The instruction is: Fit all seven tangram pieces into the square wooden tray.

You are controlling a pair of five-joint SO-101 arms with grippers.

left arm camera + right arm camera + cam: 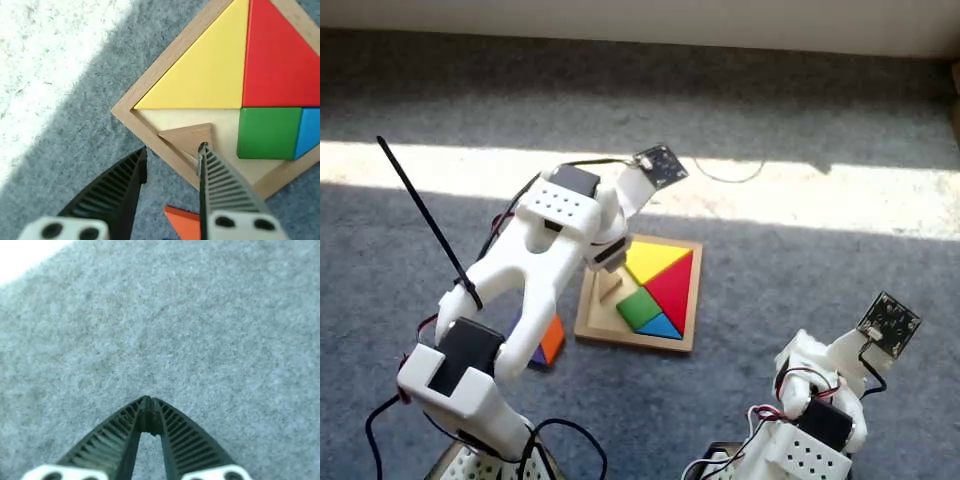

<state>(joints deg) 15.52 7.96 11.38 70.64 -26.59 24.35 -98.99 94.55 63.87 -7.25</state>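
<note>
Ribbed black fingers [122, 192] of your left gripper [173, 149] stand spread and hold nothing. One is on each side of the rim of the square wooden tray [177, 55]. One tip hangs at a corner of a small plain-wood triangle [187, 136] in the tray's unfilled part, and you cannot tell whether it touches. On the fuzzy grey carpet [770, 290] left of the tray you have a flat orange piece [552, 338]. Just beside it is a purple piece [537, 354], and both are half hidden under your smooth white left arm [510, 265]. Inside the tray, a large yellow triangle [650, 260] lies edge to edge with a large red triangle [672, 285]. A green square [638, 307] butts against both, with a blue piece [660, 325] flush at its side. All four are smooth, flat and sharp-edged. Further right, well apart from the tray, your right arm [820, 410] sits folded. Its right gripper [150, 402] has both ribbed fingers pressed together at the tips, above the carpet.
</note>
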